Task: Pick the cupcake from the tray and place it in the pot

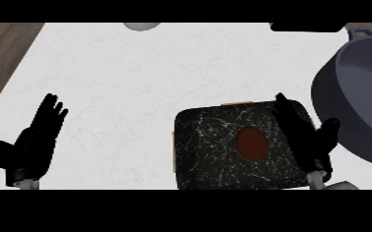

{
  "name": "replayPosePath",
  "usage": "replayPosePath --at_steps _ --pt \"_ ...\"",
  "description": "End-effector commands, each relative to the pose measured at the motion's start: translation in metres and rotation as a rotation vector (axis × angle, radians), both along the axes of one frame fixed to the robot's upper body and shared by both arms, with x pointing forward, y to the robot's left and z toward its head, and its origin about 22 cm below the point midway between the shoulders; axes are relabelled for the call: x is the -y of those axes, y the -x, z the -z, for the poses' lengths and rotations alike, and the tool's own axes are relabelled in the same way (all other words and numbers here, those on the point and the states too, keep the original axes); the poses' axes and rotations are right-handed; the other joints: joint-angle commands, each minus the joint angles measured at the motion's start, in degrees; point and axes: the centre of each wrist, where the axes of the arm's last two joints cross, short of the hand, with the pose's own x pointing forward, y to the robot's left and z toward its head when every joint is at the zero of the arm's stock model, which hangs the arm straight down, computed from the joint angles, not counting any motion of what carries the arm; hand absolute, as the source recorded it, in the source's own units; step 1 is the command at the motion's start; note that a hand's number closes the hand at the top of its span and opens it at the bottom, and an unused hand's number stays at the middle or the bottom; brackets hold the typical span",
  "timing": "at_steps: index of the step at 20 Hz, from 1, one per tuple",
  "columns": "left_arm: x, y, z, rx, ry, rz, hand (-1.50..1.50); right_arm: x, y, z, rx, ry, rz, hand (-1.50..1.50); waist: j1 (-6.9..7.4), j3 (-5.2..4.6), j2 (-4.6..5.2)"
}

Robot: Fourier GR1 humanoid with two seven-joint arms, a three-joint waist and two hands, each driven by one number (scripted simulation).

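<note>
**kitchenbot_fan:** So where's the cupcake? All I see is a reddish-brown oval cupcake point(251, 143) sitting on the square black marbled tray point(236, 150), a bit right of the tray's middle. Nothing is touching it.

**gr1_tinkerer:** Yep, that's it, seen from straight above. The right hand point(301, 135) hangs over the tray's right edge, just beside the cupcake, fingers straight and spread, thumb out toward the big dark grey metal pot point(345, 98). My guess is it's just open beside the cupcake, not gripping yet.

**kitchenbot_fan:** And the other 1?

**gr1_tinkerer:** The left hand point(36, 140) is well left of the tray, fingers up and relaxed, just resting. The pot sits right of the tray, so it's a short carry for the right hand once it grabs.
</note>
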Motion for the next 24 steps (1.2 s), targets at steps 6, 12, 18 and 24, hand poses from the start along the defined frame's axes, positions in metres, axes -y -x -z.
replayPosePath --at_steps 6,12,18,24 --pt "0.018 -0.039 -0.063 0.261 -0.152 0.077 0.00 0.010 -0.080 -0.089 0.546 0.031 -0.392 1.50 1.97 0.87 0.79" --pt "0.034 -0.049 -0.069 0.218 -0.108 0.094 0.00 0.068 -0.088 -0.045 0.755 0.217 -0.402 -1.50 0.61 0.62 0.75" --pt "0.030 -0.057 -0.060 0.189 -0.112 0.091 0.00 0.089 -0.120 -0.060 0.854 0.236 -0.562 -1.50 0.04 0.37 0.32" --pt "0.031 -0.058 -0.065 0.189 -0.122 0.069 0.00 0.080 -0.116 -0.120 0.658 0.454 -0.883 -1.50 -1.22 0.15 -0.42"
